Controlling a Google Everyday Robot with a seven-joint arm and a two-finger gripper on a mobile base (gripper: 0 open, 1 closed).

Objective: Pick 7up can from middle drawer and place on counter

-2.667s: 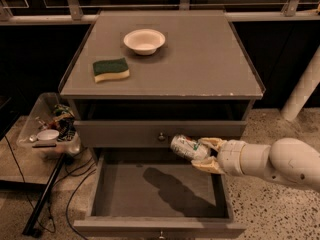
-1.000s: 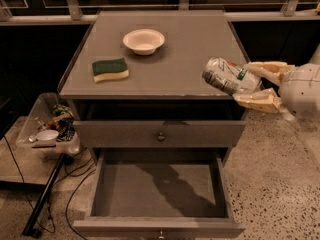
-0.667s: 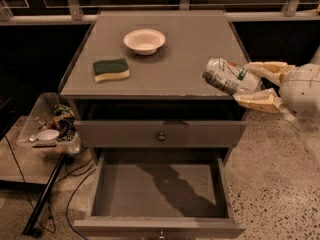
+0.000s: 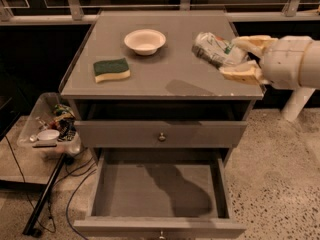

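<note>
The 7up can (image 4: 216, 49), silvery-white with green markings, lies sideways in my gripper (image 4: 235, 57), held in the air above the right part of the counter (image 4: 165, 74). The gripper's tan fingers (image 4: 240, 74) are shut on the can's right end; the white arm reaches in from the right edge. The can's shadow falls on the counter below it. The middle drawer (image 4: 160, 189) stands pulled open at the bottom with nothing on its grey floor. The knobbed drawer above it (image 4: 161, 134) is closed.
A white bowl (image 4: 145, 41) sits at the back centre of the counter and a green-and-yellow sponge (image 4: 111, 69) at the left. A clear bin of clutter (image 4: 50, 129) and cables lie on the floor at the left. A white post (image 4: 296, 104) stands at the right.
The gripper has lifted the can out of the open drawer, up past the cabinet's right front corner, and moved it left and farther in over the counter.
</note>
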